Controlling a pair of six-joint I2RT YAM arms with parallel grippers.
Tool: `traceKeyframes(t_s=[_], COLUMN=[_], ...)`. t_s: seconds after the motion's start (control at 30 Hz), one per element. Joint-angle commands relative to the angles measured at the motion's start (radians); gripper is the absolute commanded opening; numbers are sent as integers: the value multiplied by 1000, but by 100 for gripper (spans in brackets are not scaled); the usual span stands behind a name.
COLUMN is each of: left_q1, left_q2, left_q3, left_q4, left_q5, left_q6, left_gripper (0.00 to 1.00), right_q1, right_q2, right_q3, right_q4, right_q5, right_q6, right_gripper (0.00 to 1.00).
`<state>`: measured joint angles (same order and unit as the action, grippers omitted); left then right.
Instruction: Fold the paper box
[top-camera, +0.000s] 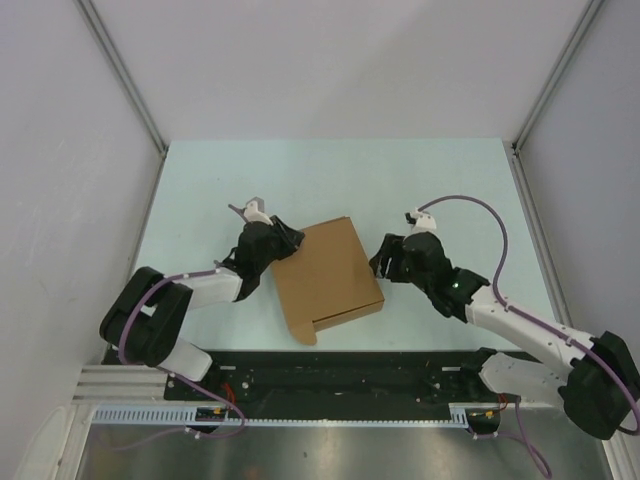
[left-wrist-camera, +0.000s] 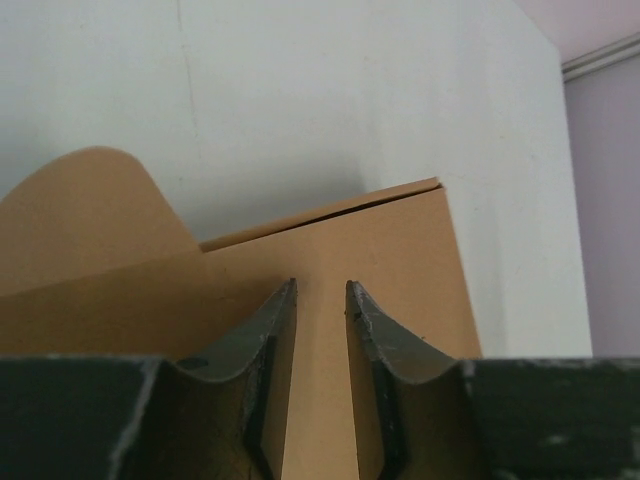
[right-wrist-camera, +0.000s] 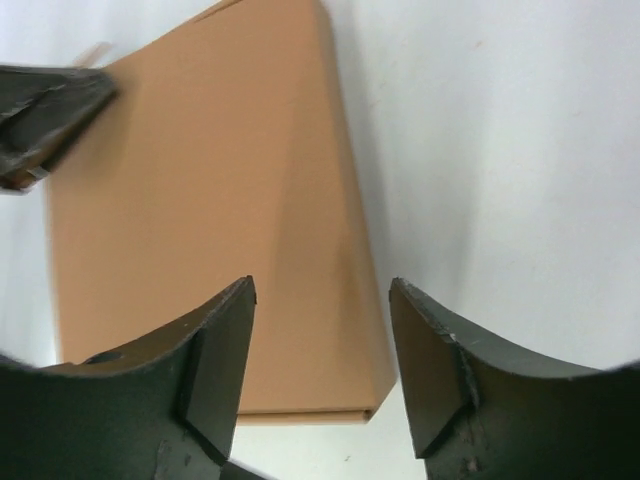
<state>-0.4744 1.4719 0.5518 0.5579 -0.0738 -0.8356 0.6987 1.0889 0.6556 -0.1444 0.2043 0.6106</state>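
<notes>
Pale bench (top-camera: 200, 180), white walls enclosing it. Paper box (top-camera: 328, 275) is lying mid-bench between both arms, looking mostly closed, with one rounded flap (top-camera: 306, 330) sticking out at its near-left corner. Left pincer (top-camera: 283, 240) is sitting over the far-left corner, jaws narrowly parted, nothing seen clamped. Right pincer (top-camera: 382, 262) is standing spread just beside the right edge, empty. Step judged: closing up. The next move is likely calling for steadying the box and tucking that flap.

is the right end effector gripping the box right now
No, the right end effector hangs open at the edge of the paper box, fingers apart with nothing clamped between them.
</notes>
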Motion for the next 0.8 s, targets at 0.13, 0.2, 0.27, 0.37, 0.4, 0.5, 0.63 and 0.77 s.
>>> traceKeyframes(t_s=[0.13, 0.2, 0.27, 0.37, 0.4, 0.5, 0.63, 0.77], left_q1=[-3, -3, -3, -3, -3, -3, -4, -9], left_q2=[73, 70, 55, 31, 27, 21, 19, 22], left_q3=[19, 16, 13, 26, 36, 45, 31, 17], left_q4=[-47, -49, -47, -70, -78, -96, -98, -93], left_q5=[-6, -12, -17, -26, -33, -35, -31, -29], left_q6=[20, 15, 10, 23, 29, 38, 32, 18], left_gripper=[29, 29, 29, 28, 28, 28, 28, 29], right_q1=[293, 386, 439, 519, 525, 529, 473, 355], right_q2=[-69, -46, -24, 25, 40, 80, 123, 132], right_q3=[1, -31, -54, -83, -99, -108, -109, -109], right_q4=[-103, -80, -41, -6, 8, 45, 68, 97], right_q5=[110, 144, 150, 190, 188, 182, 162, 117], right_q6=[29, 58, 81, 129, 144, 152, 159, 153], right_gripper=[38, 26, 12, 0, 0, 0, 0, 0])
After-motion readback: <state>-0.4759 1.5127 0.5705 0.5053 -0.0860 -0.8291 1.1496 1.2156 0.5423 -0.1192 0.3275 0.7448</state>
